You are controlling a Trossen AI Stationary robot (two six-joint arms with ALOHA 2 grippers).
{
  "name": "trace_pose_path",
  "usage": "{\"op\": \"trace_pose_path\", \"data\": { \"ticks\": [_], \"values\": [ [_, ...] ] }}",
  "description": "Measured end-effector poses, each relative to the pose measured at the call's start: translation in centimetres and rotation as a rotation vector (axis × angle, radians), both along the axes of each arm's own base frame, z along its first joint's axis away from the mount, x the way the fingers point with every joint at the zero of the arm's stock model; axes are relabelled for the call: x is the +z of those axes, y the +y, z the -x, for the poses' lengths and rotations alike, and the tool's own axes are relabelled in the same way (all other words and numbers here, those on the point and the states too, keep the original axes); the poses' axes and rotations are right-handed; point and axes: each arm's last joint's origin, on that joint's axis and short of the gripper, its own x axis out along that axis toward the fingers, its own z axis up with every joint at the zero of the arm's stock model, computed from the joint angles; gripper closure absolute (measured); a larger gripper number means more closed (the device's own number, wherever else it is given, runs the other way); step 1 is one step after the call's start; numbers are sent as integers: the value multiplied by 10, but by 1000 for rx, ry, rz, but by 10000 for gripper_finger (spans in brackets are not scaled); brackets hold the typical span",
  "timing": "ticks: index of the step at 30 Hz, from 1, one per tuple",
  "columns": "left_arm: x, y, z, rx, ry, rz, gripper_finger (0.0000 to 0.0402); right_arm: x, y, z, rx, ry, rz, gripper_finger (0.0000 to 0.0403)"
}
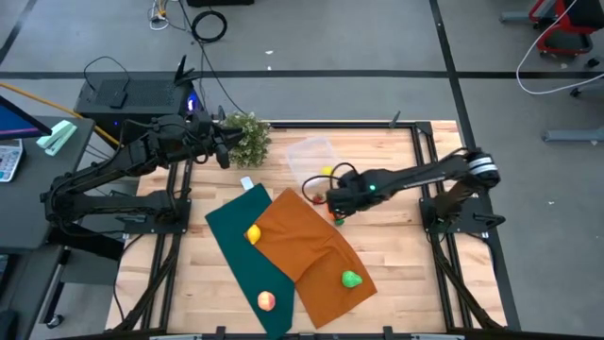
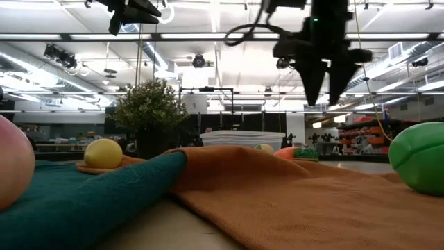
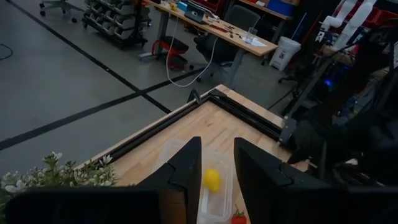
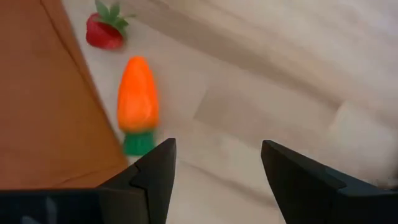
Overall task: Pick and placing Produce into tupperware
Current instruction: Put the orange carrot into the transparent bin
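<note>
My right end effector (image 4: 214, 165) hangs open and empty above the worktop (image 4: 298, 74); the toy carrot (image 4: 137, 102) lies just ahead beside the orange cloth (image 4: 43, 106), a strawberry (image 4: 104, 32) beyond. The clear tupperware (image 1: 310, 156) holds one yellow fruit (image 3: 212, 179). My left end effector (image 3: 216, 168) waits slightly parted near the plant (image 1: 247, 138).

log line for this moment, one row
right gripper: open above toy carrot, nothing held | left gripper: waits by potted plant, nothing held | tupperware: yellow fruit inside
</note>
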Motion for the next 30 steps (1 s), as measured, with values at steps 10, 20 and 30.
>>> {"op": "trace_pose_path", "data": {
  "ticks": [10, 20, 30],
  "values": [
    [-1, 0, 0, 0, 6, 3, 298, -2, 3, 4, 35, -205, -161, 175],
    [-1, 0, 0, 0, 9, 4, 298, -22, -11, -17, 131, -205, -139, 78],
    [-2, 0, 0, 0, 20, 8, 298, -53, -11, -30, 133, -119, -157, 40]
  ]
}}
